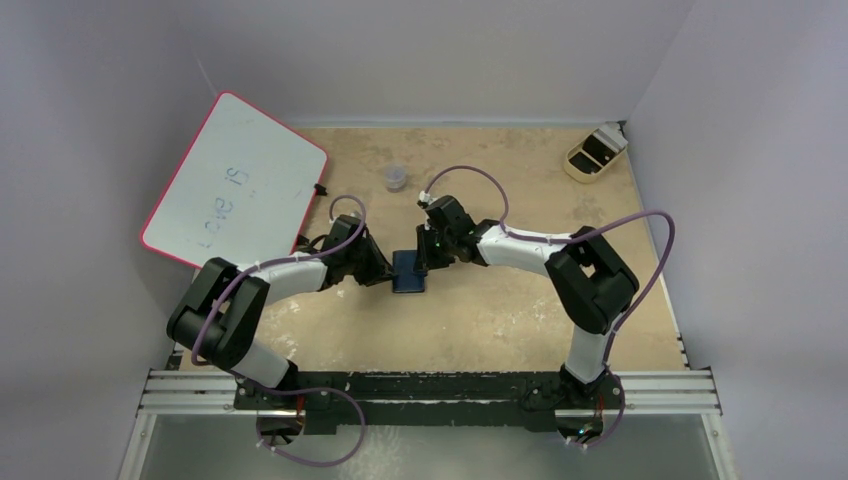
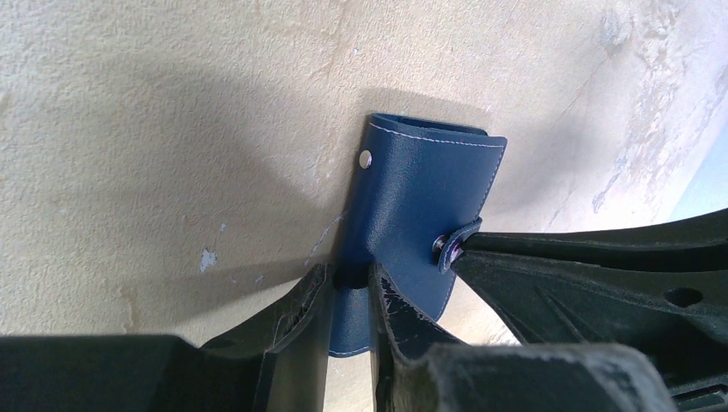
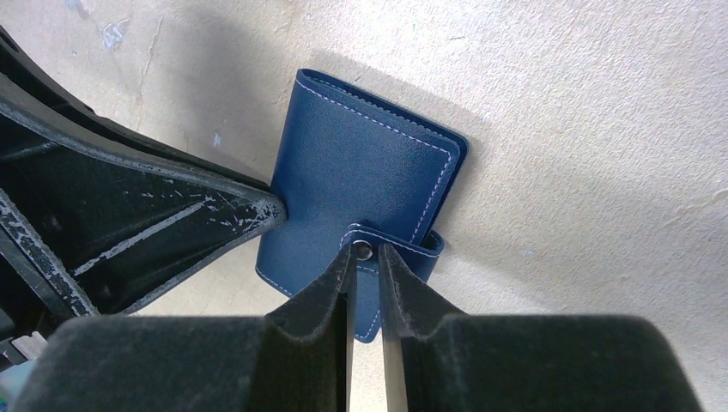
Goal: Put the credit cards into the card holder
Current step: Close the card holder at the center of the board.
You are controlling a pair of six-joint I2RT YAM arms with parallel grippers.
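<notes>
I have the card holder (image 1: pixel 409 272) at the middle of the worktop (image 1: pixel 500 320), folded shut, its long axis running near to far. It sits directly between my two arms. The left gripper (image 2: pixel 350 300) comes in from the left and is clamped on the holder's left edge. The right gripper (image 3: pixel 367 257) comes in from the right and is pinched together on the snap tab (image 3: pixel 403 249), which lies on the right side of the cover. I think the next move depends on that opposition: the tab drawn right while the left arm anchors the other edge (the tab still lies over the cover, so I judge it is not yet undone). By my count there is one card holder and two grippers, both on it. The credit cards appear to be in the tan tray. Further off are one whiteboard (image 1: pixel 235 180) at far left, one small clear cup (image 1: pixel 396 178) and one tan tray (image 1: pixel 578 160) at far right.
</notes>
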